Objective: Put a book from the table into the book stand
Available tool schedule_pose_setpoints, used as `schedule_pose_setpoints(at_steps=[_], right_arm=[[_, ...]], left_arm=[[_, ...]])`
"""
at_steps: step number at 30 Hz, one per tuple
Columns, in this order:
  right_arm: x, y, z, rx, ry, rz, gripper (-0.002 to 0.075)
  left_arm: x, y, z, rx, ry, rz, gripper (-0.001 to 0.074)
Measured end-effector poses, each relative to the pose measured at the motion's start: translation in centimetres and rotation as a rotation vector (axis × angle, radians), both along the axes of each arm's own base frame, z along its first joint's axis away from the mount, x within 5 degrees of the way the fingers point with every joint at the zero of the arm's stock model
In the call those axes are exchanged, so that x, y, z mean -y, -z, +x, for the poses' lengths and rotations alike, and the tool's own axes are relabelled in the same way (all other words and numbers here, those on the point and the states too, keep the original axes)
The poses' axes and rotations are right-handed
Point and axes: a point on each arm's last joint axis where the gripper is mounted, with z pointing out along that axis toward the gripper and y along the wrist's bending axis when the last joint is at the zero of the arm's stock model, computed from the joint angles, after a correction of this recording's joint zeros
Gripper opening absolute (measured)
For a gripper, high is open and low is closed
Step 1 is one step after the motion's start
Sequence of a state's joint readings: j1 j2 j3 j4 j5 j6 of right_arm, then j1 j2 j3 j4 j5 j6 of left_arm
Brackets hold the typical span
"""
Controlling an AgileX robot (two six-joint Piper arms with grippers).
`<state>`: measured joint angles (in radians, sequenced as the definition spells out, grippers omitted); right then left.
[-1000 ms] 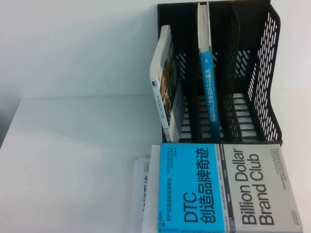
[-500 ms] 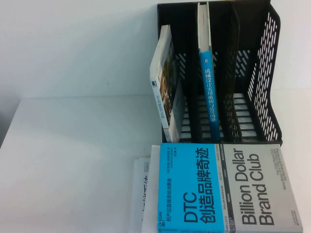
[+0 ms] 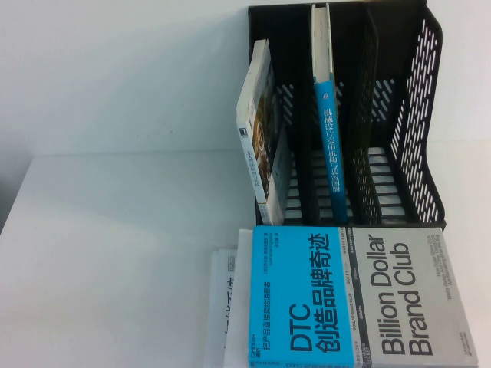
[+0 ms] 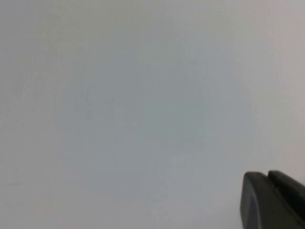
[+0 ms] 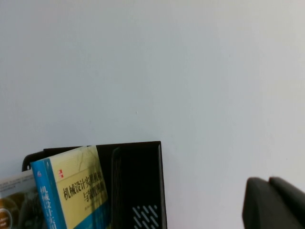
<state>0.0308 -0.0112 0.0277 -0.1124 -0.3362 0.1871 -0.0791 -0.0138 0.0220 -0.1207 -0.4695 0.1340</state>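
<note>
The book (image 3: 360, 295), half cyan and half grey, lies flat and cover up on the white table (image 3: 115, 253), just in front of the black book stand (image 3: 418, 115). The stand's rightmost slot holds nothing. Neither arm shows in the high view. In the left wrist view, my left gripper (image 4: 268, 175) is shut and empty over a plain white surface. In the right wrist view, my right gripper (image 5: 269, 181) is also shut and empty, off to one side of the book stand (image 5: 143, 181) and apart from it.
A white book (image 3: 261, 130) leans in the stand's leftmost slot. A blue-spined book (image 3: 328, 130) stands upright in the slot beside it and also shows in the right wrist view (image 5: 71, 191). White printed sheets (image 3: 226, 307) stick out from under the book's left side.
</note>
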Motion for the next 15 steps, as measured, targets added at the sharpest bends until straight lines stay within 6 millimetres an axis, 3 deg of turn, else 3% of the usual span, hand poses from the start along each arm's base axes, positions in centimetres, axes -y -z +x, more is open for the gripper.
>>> schedule_pose_setpoints(at_steps=[8, 11, 15], right_arm=[[0.0, -0.3, -0.1, 0.031, -0.003, 0.002, -0.0003], [0.0, -0.5, -0.2, 0.060, -0.006, 0.021, -0.0003], [0.2, -1.0, -0.2, 0.030, -0.003, 0.069, -0.0003]], left_arm=[[-0.1, -0.1, -0.1, 0.010, 0.114, -0.211, -0.0004], [0.3, -0.1, 0.0, -0.032, 0.140, -0.192, -0.0004], [0.5, -3.0, -0.5, -0.166, 0.134, -0.146, -0.0004]])
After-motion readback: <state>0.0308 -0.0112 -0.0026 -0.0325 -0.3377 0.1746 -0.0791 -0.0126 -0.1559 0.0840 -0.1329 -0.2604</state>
